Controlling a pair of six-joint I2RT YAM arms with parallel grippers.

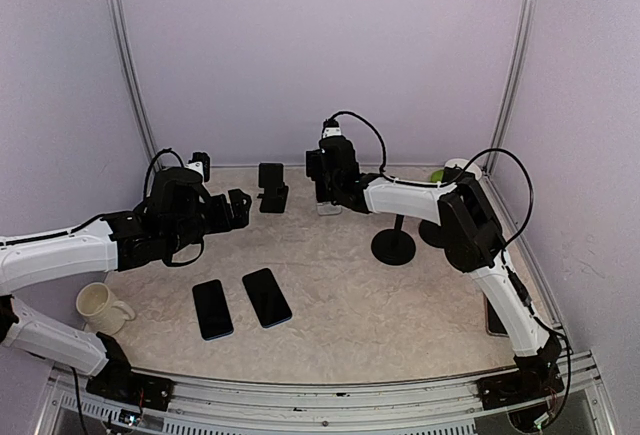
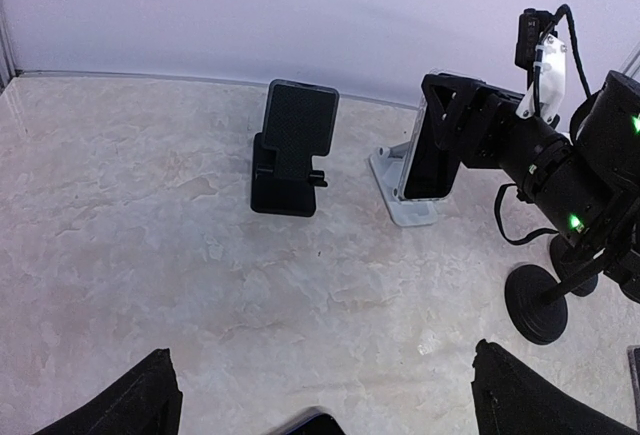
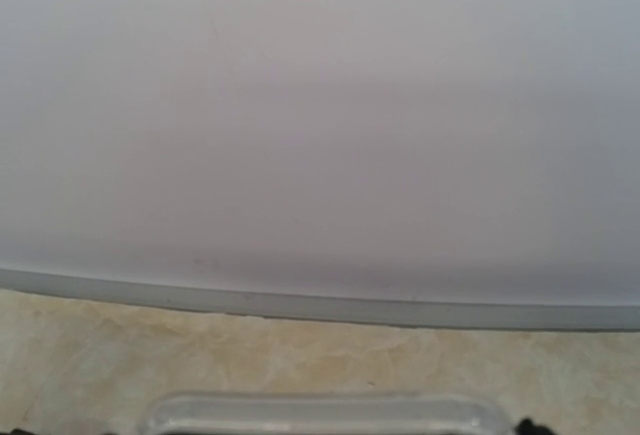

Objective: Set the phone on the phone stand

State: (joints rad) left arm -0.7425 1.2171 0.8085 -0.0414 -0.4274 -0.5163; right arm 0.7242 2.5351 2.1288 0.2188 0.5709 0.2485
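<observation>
A dark phone in a clear case leans upright in the white stand at the back of the table. My right gripper is at its top end, with the jaws wide on either side. In the right wrist view only the case's top edge shows, with a gap on its left side. My left gripper is open and empty, high over the table, with a phone's corner below it. Two dark phones lie flat near the front. A black stand stands left of the white one.
A cream mug sits at the front left. Two black round-based posts stand right of the stands. A green and white object is in the back right corner. Another dark flat item lies by the right arm.
</observation>
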